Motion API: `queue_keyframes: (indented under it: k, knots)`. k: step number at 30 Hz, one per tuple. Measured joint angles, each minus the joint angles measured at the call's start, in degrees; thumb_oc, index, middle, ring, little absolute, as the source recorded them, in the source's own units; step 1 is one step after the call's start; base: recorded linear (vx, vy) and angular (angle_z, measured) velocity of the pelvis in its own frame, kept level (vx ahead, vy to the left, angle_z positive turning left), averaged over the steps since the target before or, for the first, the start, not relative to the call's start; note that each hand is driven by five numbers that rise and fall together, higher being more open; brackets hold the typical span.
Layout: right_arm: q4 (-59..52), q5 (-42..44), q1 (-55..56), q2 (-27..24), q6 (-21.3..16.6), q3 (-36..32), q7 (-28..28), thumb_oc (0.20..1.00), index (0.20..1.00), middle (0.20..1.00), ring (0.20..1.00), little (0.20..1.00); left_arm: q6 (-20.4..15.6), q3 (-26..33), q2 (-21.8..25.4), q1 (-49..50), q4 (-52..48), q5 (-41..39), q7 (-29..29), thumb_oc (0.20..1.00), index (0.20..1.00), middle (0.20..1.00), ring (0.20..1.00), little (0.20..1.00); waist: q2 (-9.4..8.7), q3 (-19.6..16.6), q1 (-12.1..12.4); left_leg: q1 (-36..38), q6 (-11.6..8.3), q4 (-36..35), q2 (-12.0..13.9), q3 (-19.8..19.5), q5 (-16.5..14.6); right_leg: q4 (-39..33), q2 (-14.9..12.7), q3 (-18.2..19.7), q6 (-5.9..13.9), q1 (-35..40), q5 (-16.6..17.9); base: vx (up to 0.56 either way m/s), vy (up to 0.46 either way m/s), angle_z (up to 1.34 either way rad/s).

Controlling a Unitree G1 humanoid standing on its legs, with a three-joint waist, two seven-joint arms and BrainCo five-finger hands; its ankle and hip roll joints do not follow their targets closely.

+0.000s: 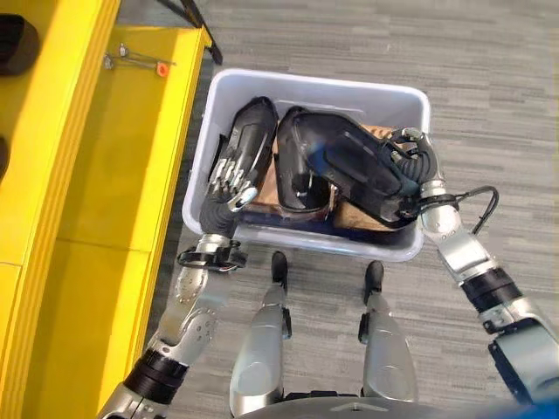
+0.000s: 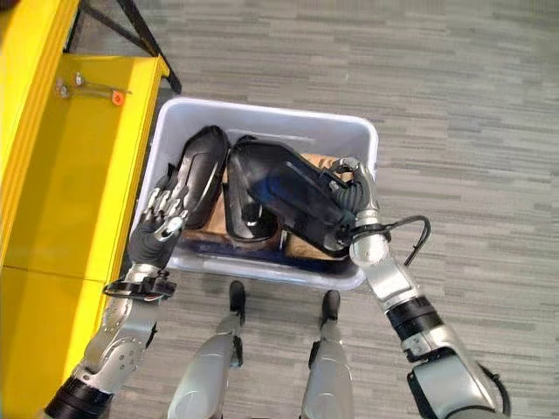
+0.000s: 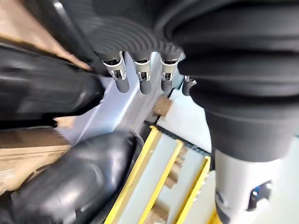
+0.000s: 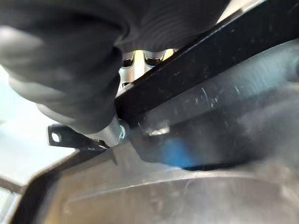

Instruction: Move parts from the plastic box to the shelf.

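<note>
left eye view: a pale plastic box point(image 1: 397, 105) is seen on grey floor, just beside a yellow shelf point(image 1: 105, 175) along the robot's left; three black moulded parts are lying in it over brown cardboard point(image 1: 351, 216); the larger black part point(image 1: 345, 166) is slanted across the box's middle and right, and the right hand point(image 1: 417, 170) is curled round its right-hand end; a smaller black part point(image 1: 249, 140) is lying along the box's left wall, with the left hand point(image 1: 229, 179) laid over it, fingers straight and relaxed, nothing gripped.

right eye view: the same arrangement is shown; small metal hardware with an orange tip point(image 2: 92, 87) is seen on the shelf's upper surface; all three parts are still inside the box.

left wrist view: straight dark-tipped fingers point(image 3: 120, 77) are seen above the box wall, glossy black parts to one side, and yellow shelf rails beyond; the hand is open.

right wrist view: the edge of the large part is seen crossing close under the ribbed wrist cover; the grip itself is mostly hidden here.

risk, as a judgement: the large part is held by one end only, so it could be tipped or slipped out when lifted; its far end could be caught on another part or the box rim, and the box dragged along.
</note>
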Motion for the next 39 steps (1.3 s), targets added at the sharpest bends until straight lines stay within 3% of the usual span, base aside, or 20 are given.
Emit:
queue_keyframes:
  k: [9,17,19,22,28,34,36,37,38,39]
  knots:
    - [-10.63,6.59,7.78,3.22,-2.85,-1.55,3.95,0.200,0.200,0.200,0.200,0.200,1.74,2.67,-0.14,3.74,0.00,-0.03,-2.01,1.000,1.000,1.000,1.000,1.000,-0.26,-2.06,0.08,4.89,-0.89,-1.90,1.02,0.12,0.08,-3.10,1.28,-0.39,-0.26,5.39,0.43,0.04,-0.037,-0.02]
    - [-12.06,13.74,12.13,3.84,-4.98,-2.24,6.83,0.200,0.200,0.200,0.200,0.200,3.63,4.66,-0.32,8.35,0.00,0.01,-3.50,1.000,1.000,1.000,1.000,1.000,0.02,-8.64,-0.07,9.46,-1.49,-3.73,1.52,0.68,-0.48,-4.87,1.72,-0.71,-0.35,9.91,-0.12,0.04,-0.023,-0.01]
    - [-12.06,17.22,12.89,5.18,-4.99,-2.22,7.86,0.200,0.200,0.200,0.200,0.200,4.08,5.42,-0.63,9.12,0.01,0.01,-3.93,1.000,1.000,1.000,1.000,1.000,0.04,-8.90,-0.09,11.41,-1.62,-3.75,1.73,0.98,-0.82,-4.87,1.94,-0.71,-0.38,11.57,-0.35,0.03,-0.039,-0.07]
    - [-12.05,24.21,15.24,6.73,-5.05,-1.92,9.54,0.200,0.200,0.200,0.200,0.200,5.36,6.44,-1.16,11.08,0.06,0.04,-4.15,1.000,1.000,1.000,1.000,1.000,0.50,-12.09,-0.13,13.27,-1.93,-3.75,2.35,0.96,-1.58,-4.84,2.36,-0.72,-0.64,13.50,-0.98,0.04,-0.095,-0.02]
    - [-12.01,33.41,18.31,6.88,-5.07,-0.66,12.30,0.200,0.200,0.200,0.200,0.200,6.43,7.50,-5.02,14.23,0.44,0.09,-4.22,1.000,1.000,1.000,1.000,1.000,1.45,-16.10,0.47,15.30,-2.21,-3.72,4.01,-1.73,-1.93,-4.45,4.41,-3.08,-1.47,17.11,-2.80,0.00,-0.135,0.20]
    - [-11.91,37.11,18.08,6.59,-5.18,0.52,12.82,0.200,0.200,0.200,0.200,0.200,7.59,7.94,-7.68,16.77,2.81,0.07,-4.18,1.000,1.000,1.000,1.000,1.000,3.19,-16.22,2.48,12.90,-2.21,-2.08,7.63,-6.92,-1.59,0.38,8.55,-7.31,-4.48,16.81,-6.30,-0.07,-0.158,0.35]
    - [-11.91,37.26,18.05,6.30,-5.44,0.52,12.80,0.200,0.200,0.200,0.200,0.200,7.67,7.89,-8.70,17.24,3.83,0.06,-4.18,1.000,1.000,1.000,1.000,1.000,4.66,-15.39,3.47,11.84,-1.09,-2.25,8.61,-9.03,-1.62,2.57,9.58,-9.37,-5.34,16.29,-7.98,-0.14,-0.042,0.57]
    - [-11.98,37.24,18.06,5.87,-5.59,0.54,12.87,0.200,0.200,0.200,0.200,0.200,7.67,7.62,-8.93,17.13,4.23,0.06,-4.17,1.000,1.000,1.000,1.000,1.000,5.53,-14.82,3.98,10.04,2.24,-1.34,8.68,-9.25,-2.49,5.07,10.01,-10.40,-6.44,15.00,-9.06,-0.20,-0.033,1.08]
    - [-12.19,37.24,18.30,5.13,-5.64,0.40,12.86,0.200,0.200,0.200,0.200,0.200,7.72,7.08,-8.53,16.37,4.25,0.07,-4.20,1.000,1.000,1.000,1.000,1.000,5.19,-14.36,2.92,7.61,5.86,0.03,8.65,-9.20,-4.04,7.29,9.66,-10.14,-8.26,13.23,-11.16,-0.12,-0.005,1.29]
    - [-11.94,37.21,18.37,4.50,-5.60,0.41,12.77,0.200,0.200,0.200,0.200,0.200,7.70,6.83,-8.42,15.35,5.02,0.04,-4.23,1.000,1.000,1.000,1.000,1.000,4.56,-13.33,3.43,6.14,7.31,2.08,8.63,-6.09,-7.23,8.86,8.22,-12.64,-8.98,12.55,-11.93,-0.07,0.011,1.43]
